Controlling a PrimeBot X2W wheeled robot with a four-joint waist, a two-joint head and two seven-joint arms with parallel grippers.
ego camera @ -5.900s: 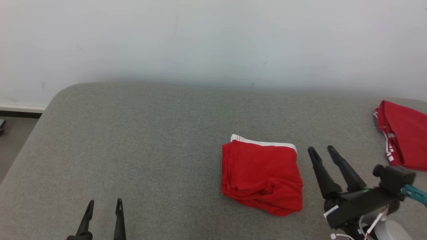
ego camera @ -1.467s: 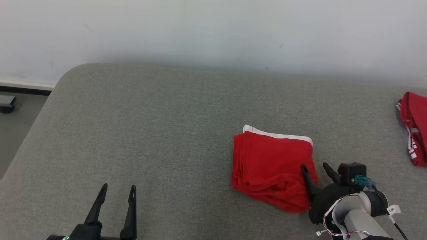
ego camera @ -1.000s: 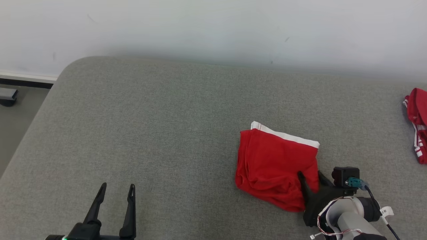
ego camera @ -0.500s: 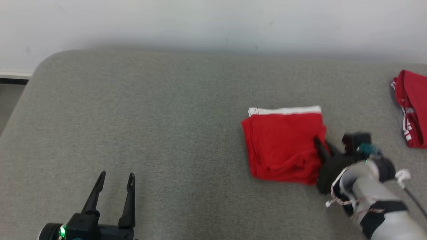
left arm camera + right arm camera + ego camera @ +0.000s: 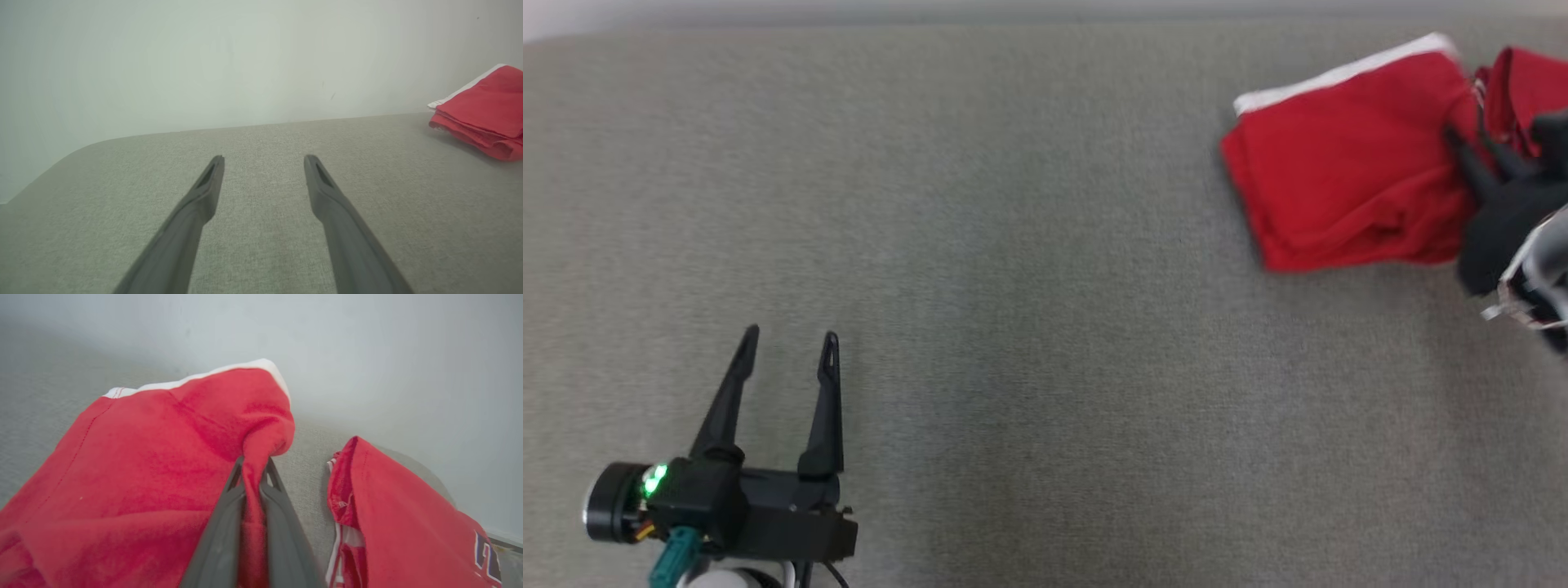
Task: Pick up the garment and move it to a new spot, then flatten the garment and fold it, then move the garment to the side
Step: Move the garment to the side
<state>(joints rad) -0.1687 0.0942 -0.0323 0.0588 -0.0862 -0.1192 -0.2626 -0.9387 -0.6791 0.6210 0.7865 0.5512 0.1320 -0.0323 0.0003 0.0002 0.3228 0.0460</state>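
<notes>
The garment [image 5: 1339,171] is a folded red piece with a white band along its far edge, lying on the grey cushioned surface [image 5: 1045,343] at the upper right of the head view. My right gripper [image 5: 1466,143] is shut on a pinched fold of its right edge; the right wrist view shows the red cloth [image 5: 155,465] squeezed between the two dark fingers [image 5: 229,498]. My left gripper [image 5: 788,336] rests open and empty at the lower left, far from the garment. Its wrist view shows its fingertips apart [image 5: 263,158] and the garment [image 5: 486,110] at the far right.
A second red garment [image 5: 1523,90] with white stripes lies just right of the held one, close beside it in the right wrist view [image 5: 392,514]. A pale wall [image 5: 245,61] rises behind the surface. Bare grey surface spreads between the two grippers.
My right gripper has shut on the garment's right edge and dragged it right, up against the second red garment. The head camera has tilted down and turned. The left gripper stays open.
</notes>
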